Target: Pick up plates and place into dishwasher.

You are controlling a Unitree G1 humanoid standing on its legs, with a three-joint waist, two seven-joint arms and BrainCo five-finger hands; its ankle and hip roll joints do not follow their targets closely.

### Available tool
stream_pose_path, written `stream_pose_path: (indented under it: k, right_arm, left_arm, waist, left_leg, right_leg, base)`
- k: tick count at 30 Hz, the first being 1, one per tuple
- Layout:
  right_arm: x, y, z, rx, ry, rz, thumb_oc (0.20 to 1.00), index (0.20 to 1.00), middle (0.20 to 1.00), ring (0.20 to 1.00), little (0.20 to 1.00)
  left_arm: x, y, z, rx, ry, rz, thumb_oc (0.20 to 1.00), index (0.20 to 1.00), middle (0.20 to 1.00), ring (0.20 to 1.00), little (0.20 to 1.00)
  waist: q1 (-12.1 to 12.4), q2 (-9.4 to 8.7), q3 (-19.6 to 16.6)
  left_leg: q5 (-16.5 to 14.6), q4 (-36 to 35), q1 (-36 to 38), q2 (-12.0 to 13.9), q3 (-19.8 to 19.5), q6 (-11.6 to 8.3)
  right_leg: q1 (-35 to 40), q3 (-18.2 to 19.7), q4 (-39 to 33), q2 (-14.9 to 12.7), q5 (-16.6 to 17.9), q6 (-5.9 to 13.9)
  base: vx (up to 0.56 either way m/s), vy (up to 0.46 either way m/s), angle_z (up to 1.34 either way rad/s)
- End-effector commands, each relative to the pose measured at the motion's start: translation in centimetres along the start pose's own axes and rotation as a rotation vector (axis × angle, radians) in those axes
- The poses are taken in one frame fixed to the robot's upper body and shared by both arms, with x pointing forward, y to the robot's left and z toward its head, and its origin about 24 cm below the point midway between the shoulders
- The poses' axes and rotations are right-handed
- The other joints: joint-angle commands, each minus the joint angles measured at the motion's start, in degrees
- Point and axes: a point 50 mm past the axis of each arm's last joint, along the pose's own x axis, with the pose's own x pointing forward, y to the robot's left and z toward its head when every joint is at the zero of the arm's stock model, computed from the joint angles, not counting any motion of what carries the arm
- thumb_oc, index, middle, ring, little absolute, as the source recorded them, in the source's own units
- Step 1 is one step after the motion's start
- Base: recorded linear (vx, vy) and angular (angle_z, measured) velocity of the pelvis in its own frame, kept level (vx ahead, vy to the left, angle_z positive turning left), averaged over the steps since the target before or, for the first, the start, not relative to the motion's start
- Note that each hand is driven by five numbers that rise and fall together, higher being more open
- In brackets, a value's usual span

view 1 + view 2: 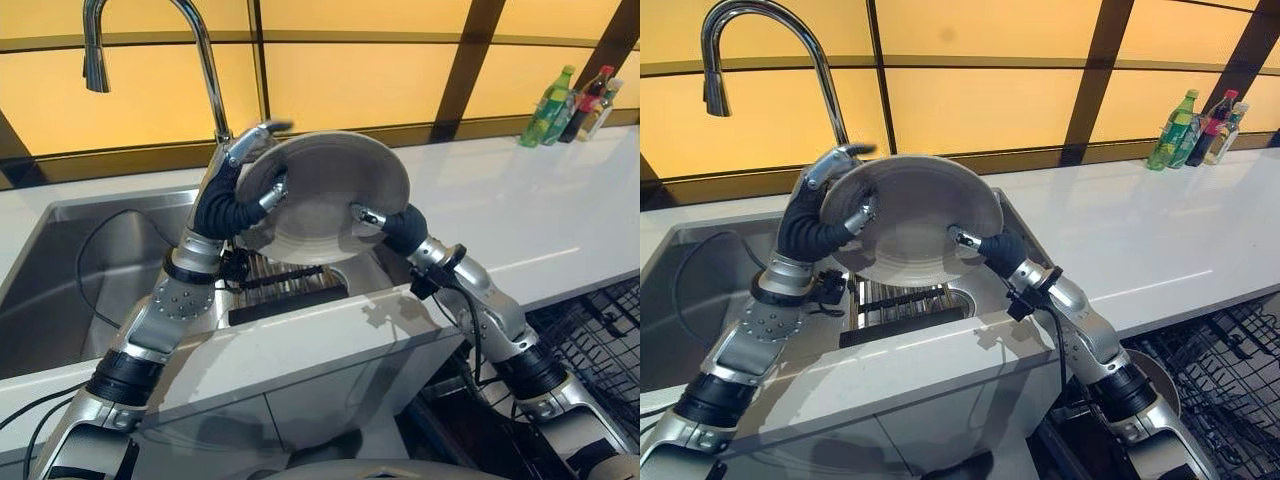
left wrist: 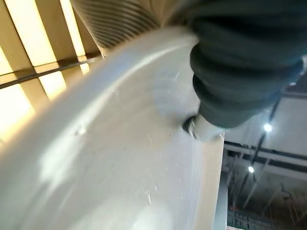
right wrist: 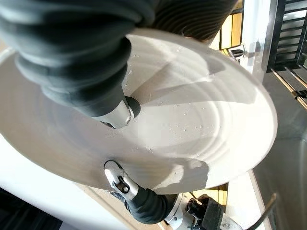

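A white kitchen counter (image 1: 520,220) runs left to right under a wall of amber panels, and right at the near edge, low on the right, sits the black wire dishwasher rack (image 1: 600,340).

Just above the near counter edge, both arms come up over the steel sink (image 1: 90,280). The plate (image 1: 325,195), pale grey and tilted up on edge with its inner face towards us, is held in the air between the two hands, above the dark ribbed drainer (image 1: 285,280) on the sink's right side.

The right hand (image 1: 385,222) has the plate's lower right rim, thumb curled onto the near face, fingers hidden behind it. The left hand (image 1: 245,185) takes the left rim, fingers wrapped over the top edge and the thumb pinching the near side. The right wrist view shows the same plate (image 3: 192,124) flecked with water drops.

Behind the plate the curved steel tap (image 1: 205,60) rises at the sink's far edge. Far right on the counter, a cluster of bottles (image 1: 575,105) stands against the wall.
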Motion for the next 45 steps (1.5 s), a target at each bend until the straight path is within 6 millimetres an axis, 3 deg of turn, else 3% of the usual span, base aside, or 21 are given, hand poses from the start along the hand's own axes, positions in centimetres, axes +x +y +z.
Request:
stream_pose_path:
  k: [1,14,24,27,32,34,40,44,45]
  right_arm:
    - [0.9,0.7,3.4,-0.028,-0.214,0.017,0.200,0.200,0.200,0.200,0.200]
    - [-2.5,-2.3,4.5,-0.127,-0.242,-0.270,0.200,0.200,0.200,0.200,0.200]
    - [-7.1,-3.7,4.5,-0.185,-0.232,-0.487,0.200,0.200,0.200,0.200,0.200]
    - [-7.7,-3.8,4.2,-0.188,-0.221,-0.508,0.200,0.200,0.200,0.200,0.200]
    - [-6.7,-3.7,3.1,-0.139,-0.190,-0.451,0.200,0.200,0.200,0.200,0.200]
    - [-6.1,-3.7,2.7,-0.133,-0.179,-0.443,0.200,0.200,0.200,0.200,0.200]
    - [-5.7,-4.2,2.5,-0.144,-0.159,-0.464,0.200,0.200,0.200,0.200,0.200]
    - [-6.0,-4.9,3.0,-0.237,-0.127,-0.519,0.200,0.200,0.200,0.200,0.200]
    - [-6.2,-5.0,3.1,-0.267,-0.116,-0.526,0.200,0.200,0.200,0.200,0.200]
  left_arm:
    - [0.8,1.0,-1.2,0.017,0.041,0.117,1.000,1.000,1.000,1.000,1.000]
    - [-0.8,5.6,-2.9,0.212,0.149,0.413,1.000,1.000,1.000,1.000,1.000]
    - [-3.6,8.8,-3.8,0.358,0.249,0.560,1.000,1.000,1.000,1.000,1.000]
    - [-4.9,9.8,-3.9,0.406,0.281,0.609,1.000,1.000,1.000,1.000,1.000]
    - [-7.4,12.0,-3.5,0.549,0.332,0.666,1.000,1.000,1.000,1.000,1.000]
    - [-7.9,12.6,-3.4,0.571,0.345,0.682,1.000,1.000,1.000,1.000,1.000]
    - [-8.3,13.2,-3.6,0.566,0.372,0.684,1.000,1.000,1.000,1.000,1.000]
    - [-9.2,13.7,-3.3,0.570,0.383,0.721,1.000,1.000,1.000,1.000,1.000]
    - [-9.6,13.9,-3.1,0.574,0.388,0.736,1.000,1.000,1.000,1.000,1.000]
  waist:
    - [-1.12,0.04,-1.68]
    - [-4.81,-0.13,-1.74]
    - [-8.98,-0.21,-1.51]
    - [-9.03,-0.38,-0.75]
    - [-6.29,-0.54,-0.74]
    - [-5.36,-0.55,-0.72]
    - [-4.79,-0.88,-0.15]
    - [-4.65,-1.86,0.94]
    - [-4.56,-2.03,1.45]
  left_leg:
    - [0.14,0.51,-2.83,0.00,4.03,2.11]
    - [-0.74,0.36,-1.59,0.05,6.87,2.27]
    - [-1.87,-0.46,0.16,-0.41,10.54,2.70]
    - [-1.87,-0.69,0.73,0.11,12.30,2.50]
    - [-1.44,-1.18,2.38,2.56,19.55,1.10]
    - [-1.20,-0.80,2.50,3.37,21.19,0.73]
    - [-0.38,3.58,0.68,7.67,21.26,-1.33]
    - [-2.25,13.47,-1.88,10.38,19.96,-2.36]
    - [-1.36,17.65,-3.19,10.98,19.04,-2.48]
  right_leg:
    - [0.12,0.77,6.27,-1.71,-6.37,1.44]
    - [-0.73,4.40,5.44,-2.09,-5.10,2.10]
    - [-2.30,7.70,4.21,-4.08,-2.35,4.11]
    - [-3.19,5.03,4.57,-5.76,-1.45,5.00]
    - [-3.29,-6.82,3.98,-9.40,0.30,6.45]
    - [-3.43,-8.72,3.80,-9.18,0.53,6.10]
    - [-2.88,-7.32,4.24,-4.49,-1.49,2.87]
    - [-2.85,-5.58,4.92,-1.54,-2.29,-0.09]
    - [-2.84,-4.96,5.04,-0.53,-2.47,-1.15]
  base:
    - [0.00,0.000,0.00]
    - [0.00,-0.002,-0.15]
    - [0.00,-0.021,-0.29]
    - [-0.02,-0.094,-0.31]
    - [-0.03,-0.184,-0.77]
    - [-0.03,-0.192,-0.82]
    - [0.01,-0.231,-0.39]
    - [0.01,-0.284,-0.42]
    - [0.03,-0.286,-0.50]
